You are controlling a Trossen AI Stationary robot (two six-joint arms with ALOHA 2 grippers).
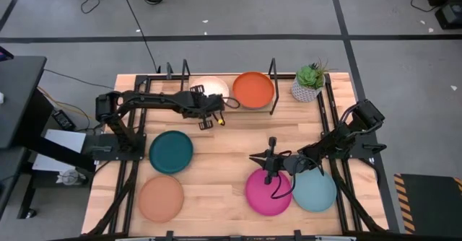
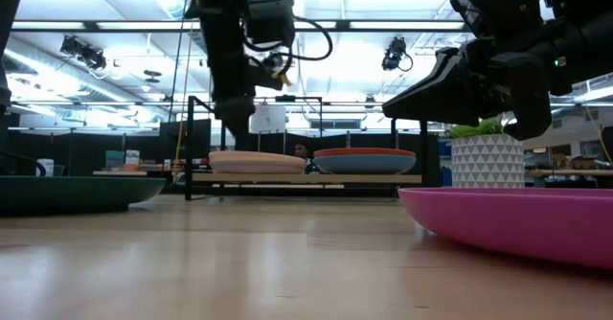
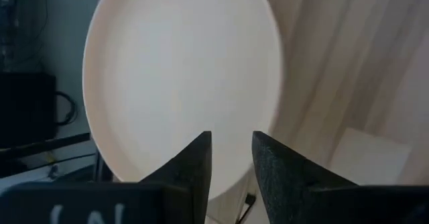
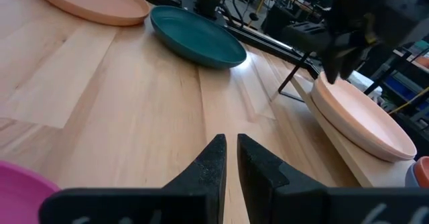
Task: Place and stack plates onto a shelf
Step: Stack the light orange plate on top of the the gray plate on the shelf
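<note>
A cream white plate (image 1: 211, 88) and an orange plate (image 1: 253, 89) lie side by side on the low wooden shelf (image 2: 297, 178) at the table's far edge. In the low view the orange plate (image 2: 364, 152) sits on a blue plate (image 2: 364, 164). My left gripper (image 3: 231, 153) hovers just above the cream plate's near rim (image 3: 181, 83). Its fingers are a little apart and it touches nothing. My right gripper (image 4: 231, 153) is shut and empty, low over the table beside the pink plate (image 1: 268, 192).
On the table lie a dark teal plate (image 1: 171, 152), a tan plate (image 1: 161, 198) and a light teal plate (image 1: 315, 190). A potted plant (image 1: 308, 82) stands right of the shelf. Black upright frames (image 1: 273, 79) bound the shelf's ends.
</note>
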